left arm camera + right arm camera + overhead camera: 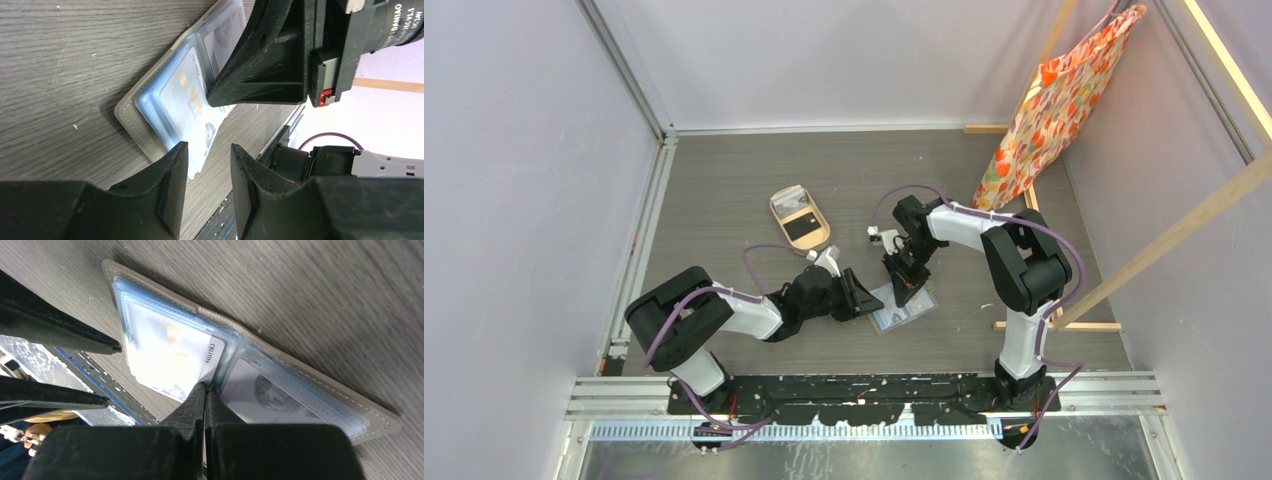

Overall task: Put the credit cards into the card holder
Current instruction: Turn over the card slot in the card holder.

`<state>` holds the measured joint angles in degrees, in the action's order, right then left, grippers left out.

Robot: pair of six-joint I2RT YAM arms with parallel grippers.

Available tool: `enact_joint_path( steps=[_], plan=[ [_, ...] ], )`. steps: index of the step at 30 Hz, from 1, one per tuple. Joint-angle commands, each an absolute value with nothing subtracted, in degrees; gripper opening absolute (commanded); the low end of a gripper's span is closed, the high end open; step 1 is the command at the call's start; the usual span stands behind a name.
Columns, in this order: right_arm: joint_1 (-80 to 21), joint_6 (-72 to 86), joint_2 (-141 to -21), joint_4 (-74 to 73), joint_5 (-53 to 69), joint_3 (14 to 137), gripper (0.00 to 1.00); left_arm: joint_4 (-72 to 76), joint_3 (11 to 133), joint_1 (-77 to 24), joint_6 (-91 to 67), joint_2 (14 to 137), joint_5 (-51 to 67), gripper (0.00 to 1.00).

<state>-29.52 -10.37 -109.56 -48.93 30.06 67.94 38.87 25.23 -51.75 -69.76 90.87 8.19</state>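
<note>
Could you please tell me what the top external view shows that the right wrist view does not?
Only top external: the tan tray with a black card, and the patterned bag. Only right wrist: small print on the white card, with the right gripper shut at its corner. Both: the open card holder on the table.

Even, diffuse light from above; close views soft at the near edge.

In the top view the worktop (724, 190) is lit evenly, and only faint, short shadows are cast on it. In the left wrist view the background at the right is blown out to white, while the left pincer (209, 146) is rendered dark and blurred. In the right wrist view pale glare is spread over the card holder (320, 385), and the right pincer (204, 390) is out of focus.
</note>
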Motion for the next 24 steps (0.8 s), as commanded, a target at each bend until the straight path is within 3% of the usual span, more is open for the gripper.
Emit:
enact_joint_path(
  steps=[1, 24],
  plan=[
    [-29.67, -11.06, -110.03, -48.86, 28.13, 69.16, 0.04, 42.38, 25.5, -51.94, -72.29, 92.48, 8.23, 0.38],
    [-29.68, -11.25, -109.71, -48.88, 28.12, 69.17, 0.05, 44.84, 26.22, -51.86, -73.8, 96.68, 8.48, 0.38]
  ],
)
